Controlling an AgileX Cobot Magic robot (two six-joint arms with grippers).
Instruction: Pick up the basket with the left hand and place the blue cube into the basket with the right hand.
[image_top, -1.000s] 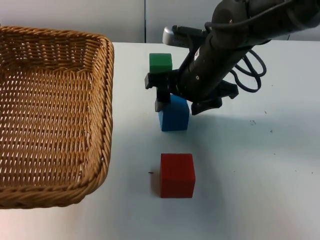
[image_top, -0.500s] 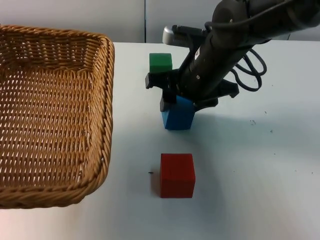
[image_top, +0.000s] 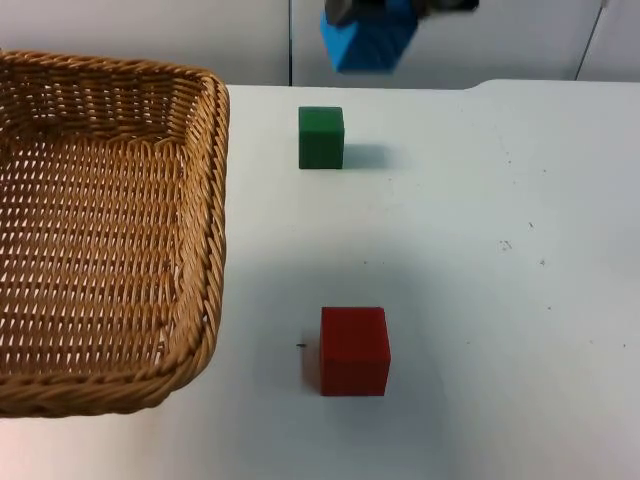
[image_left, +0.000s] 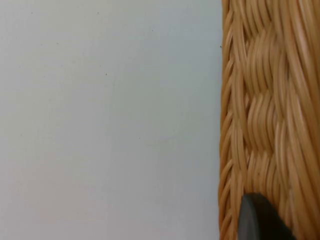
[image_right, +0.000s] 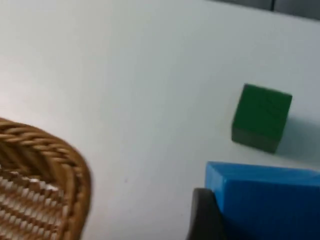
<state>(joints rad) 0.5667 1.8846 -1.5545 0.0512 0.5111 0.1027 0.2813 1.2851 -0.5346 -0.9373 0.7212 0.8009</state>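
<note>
My right gripper (image_top: 372, 12) hangs high above the table, clamped on the blue cube (image_top: 367, 42), which sits between my jaws with one black fingertip (image_right: 204, 215) pressed flat against its side. The cube looks rigid and light, with smooth flat faces and crisp edges. I judge a squeeze across two opposite faces, near their middle, the sound hold; the smooth faces could slide if I tilt it much or grip only near a corner.

Below and beyond my right jaws the green cube (image_right: 261, 117) rests on the white table (image_top: 480, 260), well apart from what I carry. The red cube (image_top: 354, 350) lies nearer the table's front edge.

My left gripper (image_left: 260, 220) is at the woven wall of the basket (image_top: 100, 230), one fingertip lying against the wicker rim. I cannot tell whether those jaws are together or apart. The wicker looks stiff, light and rough enough to grip well at the thick braided rim, the natural place to pinch. The basket's open mouth lies off to one side of my right jaws, and lower.
</note>
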